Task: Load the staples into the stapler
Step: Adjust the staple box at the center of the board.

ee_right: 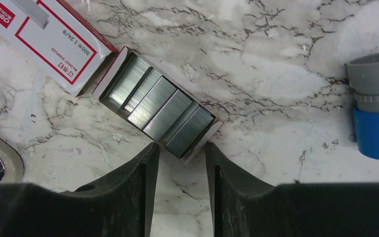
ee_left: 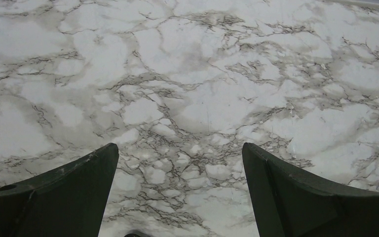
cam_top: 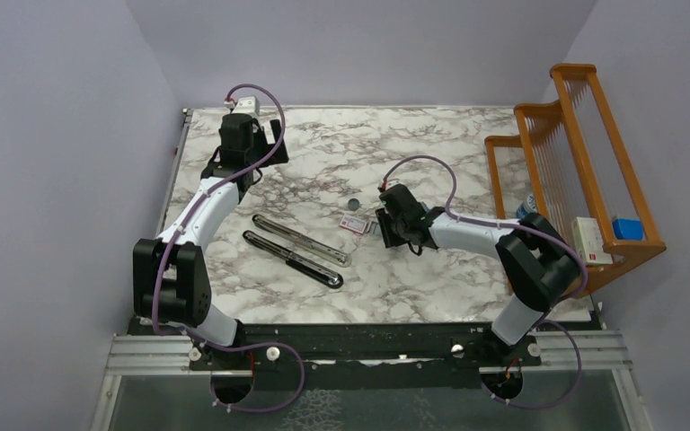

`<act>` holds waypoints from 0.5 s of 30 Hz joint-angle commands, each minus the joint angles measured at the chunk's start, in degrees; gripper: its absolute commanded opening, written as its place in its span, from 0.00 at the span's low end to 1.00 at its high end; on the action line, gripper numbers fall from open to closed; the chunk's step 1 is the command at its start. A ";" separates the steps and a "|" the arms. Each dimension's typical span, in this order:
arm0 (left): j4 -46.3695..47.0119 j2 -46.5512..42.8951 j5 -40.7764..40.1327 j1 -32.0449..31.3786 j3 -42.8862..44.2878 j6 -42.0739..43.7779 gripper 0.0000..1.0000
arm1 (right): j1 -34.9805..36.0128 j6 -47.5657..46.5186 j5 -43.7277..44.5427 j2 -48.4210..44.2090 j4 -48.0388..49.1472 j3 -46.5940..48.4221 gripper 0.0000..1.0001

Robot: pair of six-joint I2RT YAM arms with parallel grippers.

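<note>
The staples are silvery-grey strips packed side by side in a small white tray, slid out of its white-and-red box. My right gripper is open just below the tray's near corner, which pokes between the two fingertips; nothing is gripped. From above, the right gripper sits right beside the box. The stapler lies unfolded in two long dark-and-chrome arms left of the box. My left gripper hangs wide open over bare marble at the back left, far from the stapler.
A blue-and-grey cylinder lies right of the staples. A small dark disc sits behind the box. A wooden rack stands at the right edge, holding a white-and-red box and a blue item.
</note>
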 commanded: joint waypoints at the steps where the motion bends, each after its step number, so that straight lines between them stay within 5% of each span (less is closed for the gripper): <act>1: 0.07 0.31 1.55 0.25 1.42 0.86 0.99 | 0.22 -4.01 1.46 3.03 0.65 1.07 0.44; 15: -0.65 0.52 2.29 0.25 1.87 0.99 0.99 | 0.22 -4.16 6.26 3.13 -3.34 3.24 0.41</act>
